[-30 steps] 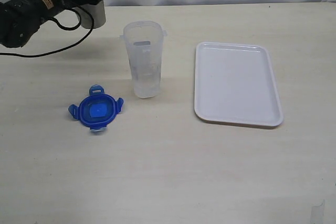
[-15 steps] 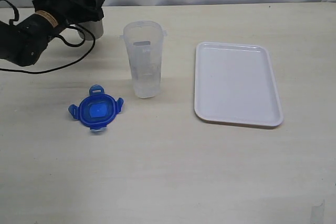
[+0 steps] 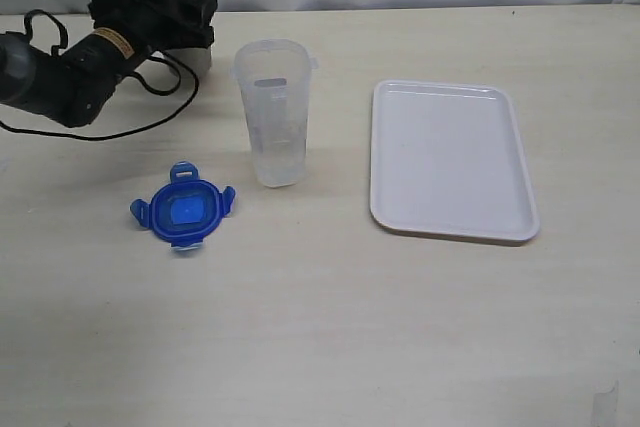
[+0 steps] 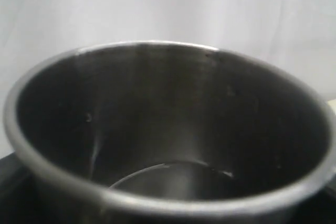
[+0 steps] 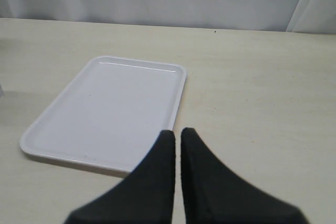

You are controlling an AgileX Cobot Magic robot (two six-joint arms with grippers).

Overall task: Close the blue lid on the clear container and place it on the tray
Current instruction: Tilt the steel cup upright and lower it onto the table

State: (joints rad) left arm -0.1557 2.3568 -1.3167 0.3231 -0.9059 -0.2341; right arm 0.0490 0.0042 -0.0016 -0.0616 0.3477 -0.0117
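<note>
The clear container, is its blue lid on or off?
Off. The clear container stands upright with an open rim; the blue lid lies flat on the table, apart from it.

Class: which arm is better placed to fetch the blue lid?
Left, probably: the blue lid lies on that arm's side of the clear container; the right gripper is shut near the tray.
</note>
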